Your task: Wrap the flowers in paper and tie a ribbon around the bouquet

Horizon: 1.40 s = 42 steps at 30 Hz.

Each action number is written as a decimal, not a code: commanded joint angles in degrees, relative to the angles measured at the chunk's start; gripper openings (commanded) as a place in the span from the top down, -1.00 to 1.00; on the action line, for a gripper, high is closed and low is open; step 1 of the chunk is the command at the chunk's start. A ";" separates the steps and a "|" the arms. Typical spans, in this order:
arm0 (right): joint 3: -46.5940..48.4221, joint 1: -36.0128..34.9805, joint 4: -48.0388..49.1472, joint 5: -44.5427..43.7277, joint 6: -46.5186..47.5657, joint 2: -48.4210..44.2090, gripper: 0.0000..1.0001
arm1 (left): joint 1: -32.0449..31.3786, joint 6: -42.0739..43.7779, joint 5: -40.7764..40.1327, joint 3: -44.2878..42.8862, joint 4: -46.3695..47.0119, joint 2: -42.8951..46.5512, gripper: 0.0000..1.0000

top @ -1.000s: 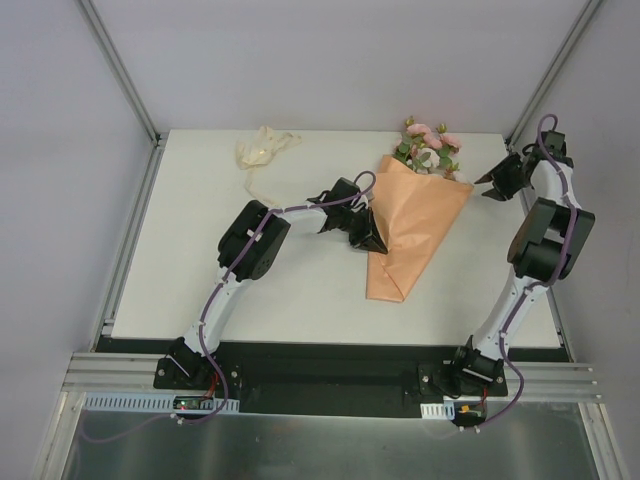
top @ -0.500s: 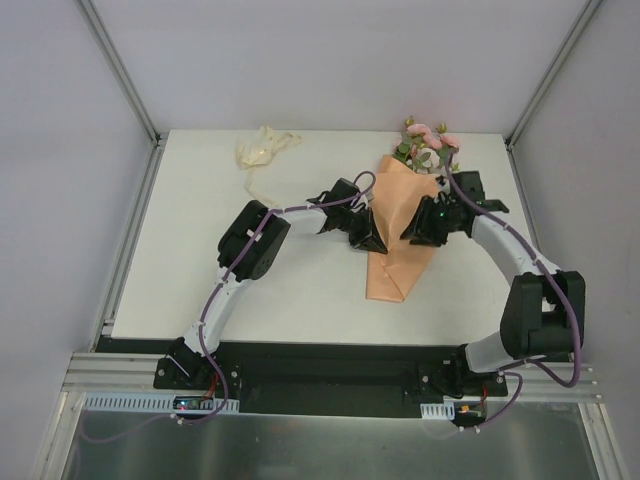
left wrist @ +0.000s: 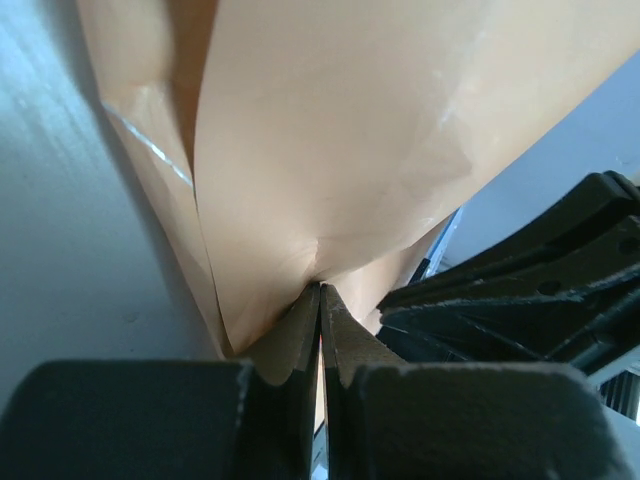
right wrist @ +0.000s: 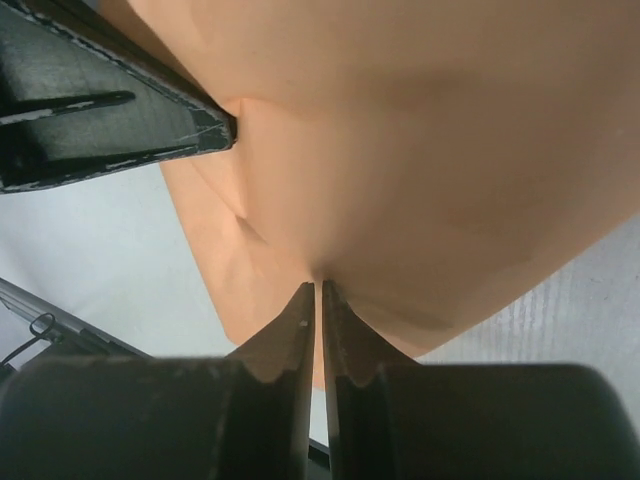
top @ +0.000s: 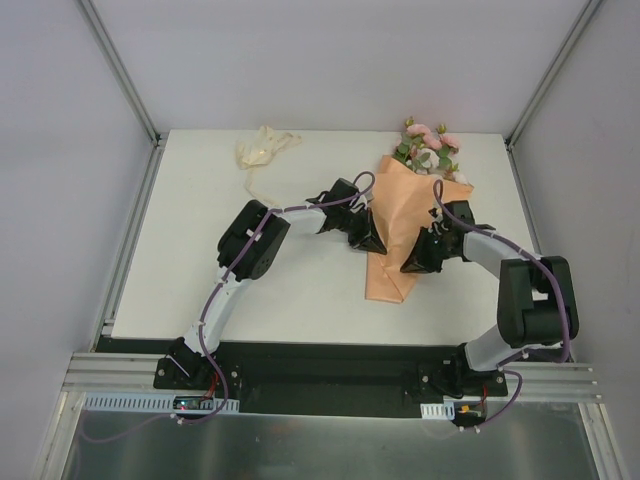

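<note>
Two grippers pinch the same sheet from opposite sides. On the white table [top: 300,290] the bouquet [top: 405,190] lies right of centre. Its peach-orange paper [top: 392,270] is folded into a cone, with the wide mouth toward the far edge and the narrow tip toward the arm bases. The flowers [top: 430,145], pale pink blooms with green leaves, stick out of the mouth close to the table's far edge.

The left gripper [top: 372,238] reaches in from the left and meets the cone's left edge about halfway along its length. In the left wrist view its fingers [left wrist: 295,335] are pressed together with a thin fold of the paper caught between their tips. The sheet rises from that pinch in a smooth curve. The dark body of the other claw shows at the right of that view, near the paper.

The right gripper [top: 415,262] comes in from the right and takes the cone's right edge, a little nearer the tip than its partner does. In the right wrist view its fingers [right wrist: 295,335] are closed on a pinch of paper that puckers slightly where the tips meet. The left claw's dark finger shows in the upper left corner of that view, its end against the sheet's opposite edge.

The ribbon [top: 262,150], a cream strip, lies loosely bunched at the far left of the table. A thin tail trails toward the near side. It is well apart from the bouquet and from both grippers.
</note>
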<state>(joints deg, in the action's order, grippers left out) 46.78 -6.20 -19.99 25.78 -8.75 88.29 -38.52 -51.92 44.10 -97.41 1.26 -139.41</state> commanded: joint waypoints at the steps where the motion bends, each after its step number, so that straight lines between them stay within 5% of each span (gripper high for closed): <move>1: -2.04 0.13 2.67 -0.82 0.14 1.18 0.82 | 0.47 2.00 -2.61 3.01 -7.41 -1.56 1.00; 9: -3.55 -0.13 -1.90 -5.93 1.02 -3.74 0.80 | 0.82 1.74 -2.26 3.45 -7.32 -1.65 1.00; 23: 2.88 -4.00 -0.93 -3.89 -1.36 6.28 0.71 | 0.91 0.95 -1.73 3.63 -7.50 -1.56 1.00; 40: 2.78 -0.22 -8.22 -7.42 0.93 4.43 0.65 | 1.26 5.86 0.73 3.19 -7.50 -0.34 1.00; 42: 2.87 -0.31 -8.31 -6.54 0.93 4.61 0.65 | 1.26 8.40 0.73 3.36 -7.41 2.30 0.83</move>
<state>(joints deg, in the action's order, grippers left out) 47.90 -6.81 -25.15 20.21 -8.86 91.79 -37.80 -50.96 47.29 -96.57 0.71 -139.31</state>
